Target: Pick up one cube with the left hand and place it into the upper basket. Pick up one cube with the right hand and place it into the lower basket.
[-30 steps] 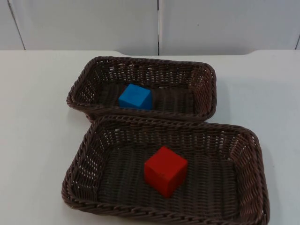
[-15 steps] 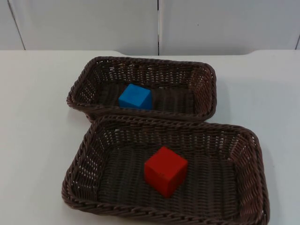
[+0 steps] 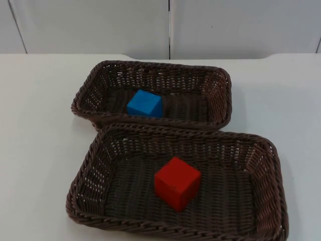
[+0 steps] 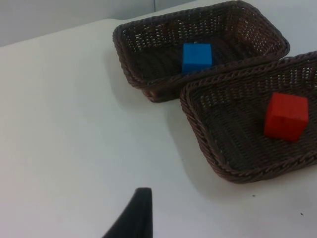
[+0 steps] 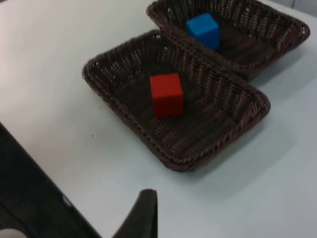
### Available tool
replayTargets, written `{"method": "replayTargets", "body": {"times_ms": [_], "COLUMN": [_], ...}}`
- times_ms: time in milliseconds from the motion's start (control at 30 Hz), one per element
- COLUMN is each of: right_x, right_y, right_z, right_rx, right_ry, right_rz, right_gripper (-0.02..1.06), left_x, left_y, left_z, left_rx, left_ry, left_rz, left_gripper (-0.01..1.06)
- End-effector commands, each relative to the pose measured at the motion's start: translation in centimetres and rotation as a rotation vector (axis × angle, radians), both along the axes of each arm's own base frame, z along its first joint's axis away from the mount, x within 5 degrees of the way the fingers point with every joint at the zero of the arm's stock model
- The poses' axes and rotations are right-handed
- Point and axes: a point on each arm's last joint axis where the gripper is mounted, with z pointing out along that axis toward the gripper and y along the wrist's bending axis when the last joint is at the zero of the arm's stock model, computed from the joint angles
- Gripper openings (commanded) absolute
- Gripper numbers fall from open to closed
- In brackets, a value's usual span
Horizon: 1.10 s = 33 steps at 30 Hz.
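A blue cube (image 3: 145,104) rests on the floor of the upper wicker basket (image 3: 220,80), left of its middle. The red cube (image 3: 176,183) sits near the centre of the lower basket (image 3: 273,165), which touches the upper one. My left gripper (image 4: 141,213) hangs over bare table well away from both baskets, with the blue cube (image 4: 196,57) and red cube (image 4: 286,116) far ahead of it. My right gripper (image 5: 146,215) hovers over bare table outside the lower basket (image 5: 114,106), away from the red cube (image 5: 166,94) and blue cube (image 5: 203,29). Neither gripper holds anything.
White table top (image 3: 40,125) lies open around the baskets, with a grey partition wall (image 3: 100,25) behind them. In the right wrist view the table's edge (image 5: 44,173) runs close to that gripper, with dark floor beyond it.
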Motion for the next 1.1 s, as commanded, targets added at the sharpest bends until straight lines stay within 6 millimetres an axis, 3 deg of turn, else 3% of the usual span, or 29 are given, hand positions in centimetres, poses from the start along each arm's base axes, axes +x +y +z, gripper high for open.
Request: {"method": "replayTargets", "body": {"times_ms": [0,367,433,533,1067], "right_x": [0.14,0.12,0.12,0.12,0.13], "right_y": [0.2,0.26,0.26,0.26,0.24], "right_z": [-0.25,-0.31,-0.31,-0.31,-0.31], "right_rx": [0.012,0.014,0.014,0.014,0.015], "right_ry": [-0.002,0.004,0.004,0.004,0.005], "right_rz": [-0.001,0.003,0.003,0.003,-0.001], "right_gripper": [0.88,0.89,0.92,1.05,1.05], "left_x": [-0.04,-0.03,-0.03,-0.03,-0.03], "left_y": [0.04,0.07,0.07,0.07,0.07], "left_z": [-0.14,-0.14,-0.14,-0.14,-0.14], "left_rx": [-0.002,-0.003,-0.003,-0.003,-0.003], "left_ry": [0.006,0.006,0.006,0.006,0.006], "left_rz": [0.004,0.008,0.008,0.008,0.008], "left_gripper": [1.05,1.05,1.05,1.05,1.05]}}
